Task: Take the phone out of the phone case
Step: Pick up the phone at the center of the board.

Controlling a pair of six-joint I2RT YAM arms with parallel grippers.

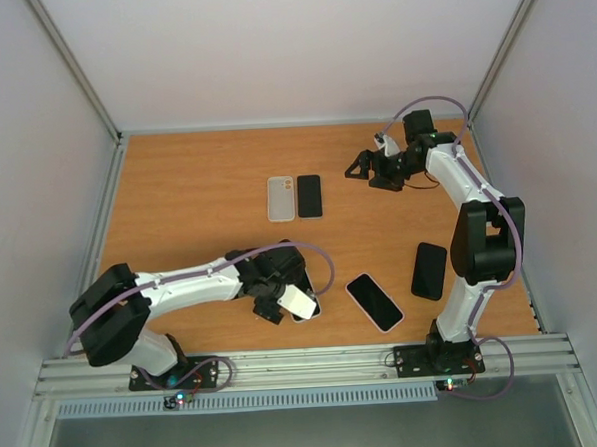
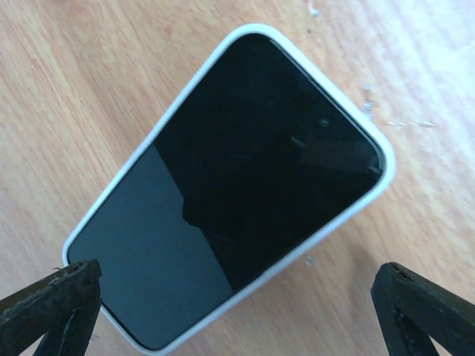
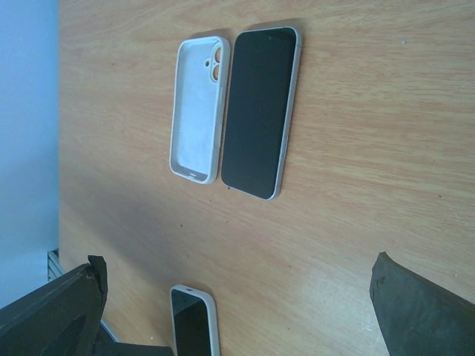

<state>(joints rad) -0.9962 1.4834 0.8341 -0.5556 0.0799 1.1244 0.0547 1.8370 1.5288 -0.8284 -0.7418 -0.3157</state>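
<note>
Left jaws wide, straddling the white-cased phone (image 2: 230, 185), probably to pinch its edges. It lies screen-up on the surface (image 1: 177, 190), well nearer the bases than the empty case (image 1: 280, 198). Right jaws wide, hovering right of that case — likely staged to assist.

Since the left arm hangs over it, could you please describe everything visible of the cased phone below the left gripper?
The cased phone lies flat, screen up, on the wooden table, set diagonally in the left wrist view. Its glass is black, glossy and unlit. A thin, white, smooth-looking case rim wraps every visible edge, with rounded corners. The phone sits fully in the case. The open left gripper straddles its lower end; contact cannot be told.
</note>
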